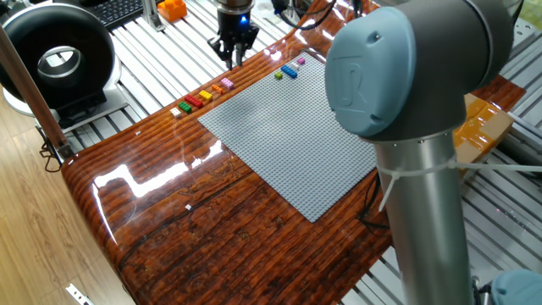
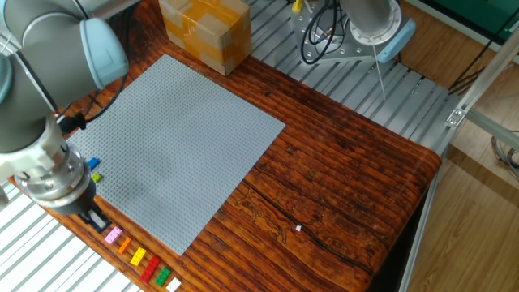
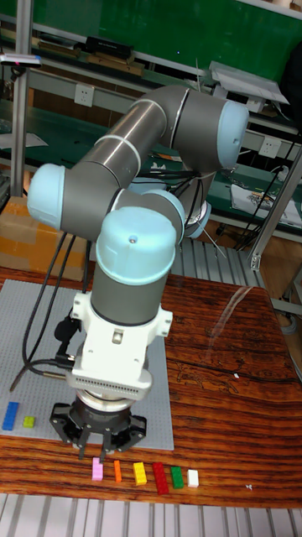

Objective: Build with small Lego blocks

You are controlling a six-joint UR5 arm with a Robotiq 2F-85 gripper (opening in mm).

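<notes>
A row of small Lego blocks lies on the wooden table beside the grey baseplate (image 1: 288,135): pink (image 2: 113,236), orange (image 2: 124,246), yellow (image 2: 138,257), red (image 2: 150,268), green (image 2: 161,276) and white (image 2: 173,285). On the baseplate (image 2: 178,138) near its edge sit a blue block (image 2: 92,164) and a lime block (image 2: 96,177); a pink one (image 1: 301,61) lies further along. My gripper (image 2: 96,219) points down just above the table, close to the pink end of the row (image 1: 227,83). Its fingers (image 3: 84,453) stand apart with nothing between them.
A taped cardboard box (image 2: 204,28) stands behind the baseplate. My own arm (image 1: 406,102) fills the right of one fixed view. A black round device (image 1: 55,55) and an orange object (image 1: 172,8) sit beyond the table on the slatted frame.
</notes>
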